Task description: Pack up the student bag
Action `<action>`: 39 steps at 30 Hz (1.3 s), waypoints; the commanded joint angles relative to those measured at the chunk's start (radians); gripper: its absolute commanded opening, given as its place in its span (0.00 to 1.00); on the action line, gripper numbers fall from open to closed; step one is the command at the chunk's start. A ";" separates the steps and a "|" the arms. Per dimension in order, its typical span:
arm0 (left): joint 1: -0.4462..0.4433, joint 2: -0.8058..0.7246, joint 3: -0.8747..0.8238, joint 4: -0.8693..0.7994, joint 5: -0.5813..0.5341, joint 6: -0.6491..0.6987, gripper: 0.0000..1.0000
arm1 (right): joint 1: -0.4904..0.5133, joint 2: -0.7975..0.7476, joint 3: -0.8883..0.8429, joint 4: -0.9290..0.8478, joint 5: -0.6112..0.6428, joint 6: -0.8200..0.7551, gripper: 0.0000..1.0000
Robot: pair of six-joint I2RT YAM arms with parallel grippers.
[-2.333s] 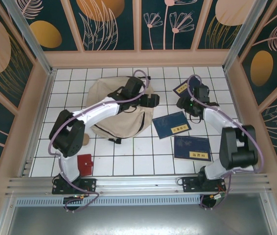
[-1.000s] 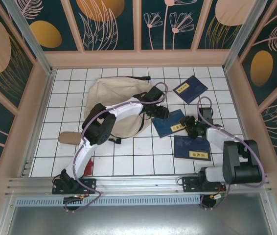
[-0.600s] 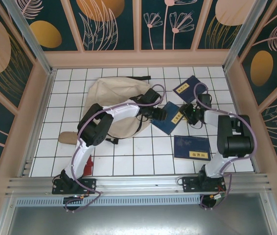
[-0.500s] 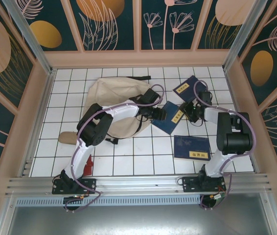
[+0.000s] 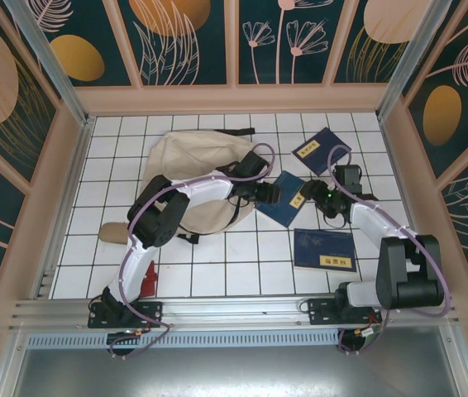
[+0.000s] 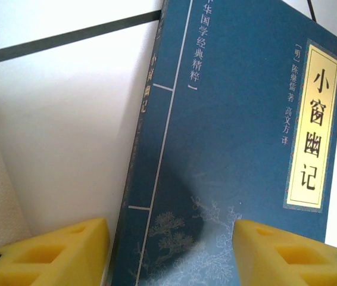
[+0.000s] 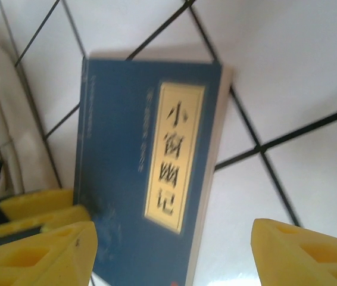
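The top view is bright and evenly lit from above: the white table (image 5: 209, 273) throws back diffuse light, and only soft, short shadows lie along the arms and at the edge of the bag (image 5: 180, 157). It is sharp, with the posts at its edges leaning outward. In the left wrist view the book (image 6: 234, 149) is crisp and its print is readable. A soft dark shadow crosses its lower cover, the tile at the far right washes out to white, and the left fingers (image 6: 55, 250) are slightly out of focus. The right wrist view is blurred throughout: the label (image 7: 174, 155) smears, the grid lines are soft, and the right fingers (image 7: 37, 250) are fuzzy.
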 commanded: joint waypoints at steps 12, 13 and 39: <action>0.002 -0.050 -0.073 -0.008 0.003 -0.070 0.56 | 0.094 0.061 -0.107 0.135 -0.115 0.145 0.63; 0.002 -0.050 -0.077 -0.007 0.007 -0.074 0.56 | 0.095 0.075 -0.105 0.147 -0.118 0.151 0.60; 0.001 -0.177 -0.159 0.255 0.466 -0.199 0.50 | 0.107 0.172 -0.106 0.240 -0.106 0.168 0.34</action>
